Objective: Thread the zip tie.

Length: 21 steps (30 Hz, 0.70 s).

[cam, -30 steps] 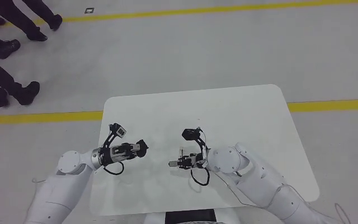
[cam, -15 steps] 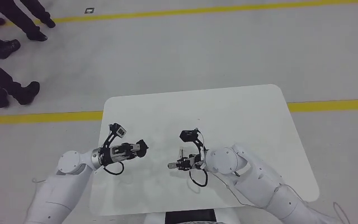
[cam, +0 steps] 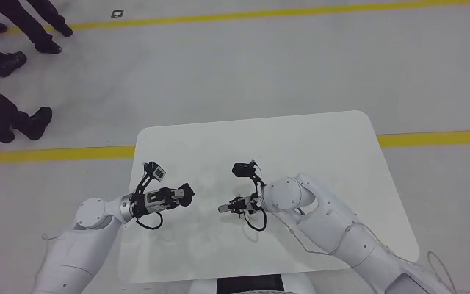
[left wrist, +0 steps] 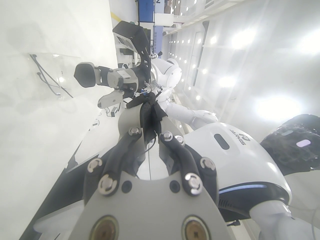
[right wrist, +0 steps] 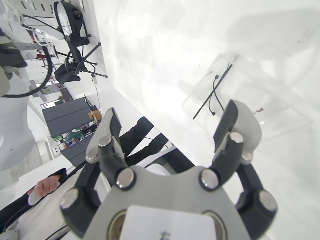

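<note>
Zip ties [right wrist: 220, 81], two black ones, one straight and one curled, lie crossing on a clear sheet [right wrist: 200, 93] flat on the white desk [cam: 323, 147], touched by neither claw. The right claw [right wrist: 170, 123] hovers near them with its jaws spread wide. The left claw [left wrist: 150, 126] stands well apart and is drawn narrow; whether it pinches anything cannot be told. The step in hand, as judged, is the first pick. A sound grasp likely takes the straight tie near one end, pads square across the strap and lowered close to the sheet, since the thin strap lies flat and may slide or drag its neighbour along.
</note>
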Motion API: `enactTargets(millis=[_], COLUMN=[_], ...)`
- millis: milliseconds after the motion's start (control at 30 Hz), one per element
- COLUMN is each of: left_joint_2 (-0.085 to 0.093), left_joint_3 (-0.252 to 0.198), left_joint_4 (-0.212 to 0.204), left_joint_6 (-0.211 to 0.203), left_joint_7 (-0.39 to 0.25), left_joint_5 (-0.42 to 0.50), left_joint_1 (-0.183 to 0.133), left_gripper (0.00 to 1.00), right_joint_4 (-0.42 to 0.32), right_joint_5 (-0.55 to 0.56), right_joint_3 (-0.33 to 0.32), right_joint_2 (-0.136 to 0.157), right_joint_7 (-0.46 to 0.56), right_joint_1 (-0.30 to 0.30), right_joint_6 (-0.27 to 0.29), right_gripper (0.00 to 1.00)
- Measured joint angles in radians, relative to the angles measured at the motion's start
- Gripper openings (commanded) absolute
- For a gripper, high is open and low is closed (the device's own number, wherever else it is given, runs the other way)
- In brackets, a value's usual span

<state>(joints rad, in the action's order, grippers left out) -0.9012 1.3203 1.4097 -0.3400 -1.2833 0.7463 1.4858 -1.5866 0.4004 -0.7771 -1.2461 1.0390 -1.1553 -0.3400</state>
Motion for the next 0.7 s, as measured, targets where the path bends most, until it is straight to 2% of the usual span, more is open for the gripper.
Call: enactTargets(millis=[433,467,533,633,700], left_joint_2=[0.0,0.0,0.0,0.0,0.0], left_joint_3=[0.0,0.0,0.0,0.0,0.0], left_joint_4=[0.0,0.0,0.0,0.0,0.0], left_joint_6=[0.0,0.0,0.0,0.0,0.0], left_joint_7=[0.0,0.0,0.0,0.0,0.0], left_joint_5=[0.0,0.0,0.0,0.0,0.0], left_joint_1=[0.0,0.0,0.0,0.0,0.0], left_gripper=[0.0,0.0,0.0,0.0,0.0], right_joint_4=[0.0,0.002,0.005,0.011,0.019], right_joint_5=[0.026,0.026,0.028,0.035,0.039], right_joint_3=[0.009,0.008,0.007,0.005,0.0], right_joint_2=[-0.001,-0.002,-0.003,-0.006,-0.008], right_joint_7=[-0.024,-0.022,-0.019,-0.013,-0.014], right_joint_1=[-0.01,-0.009,-0.008,-0.007,-0.008], right_joint_6=[0.0,0.0,0.0,0.0,0.0], right_gripper=[1.0,0.87,0.47,0.35,0.34])
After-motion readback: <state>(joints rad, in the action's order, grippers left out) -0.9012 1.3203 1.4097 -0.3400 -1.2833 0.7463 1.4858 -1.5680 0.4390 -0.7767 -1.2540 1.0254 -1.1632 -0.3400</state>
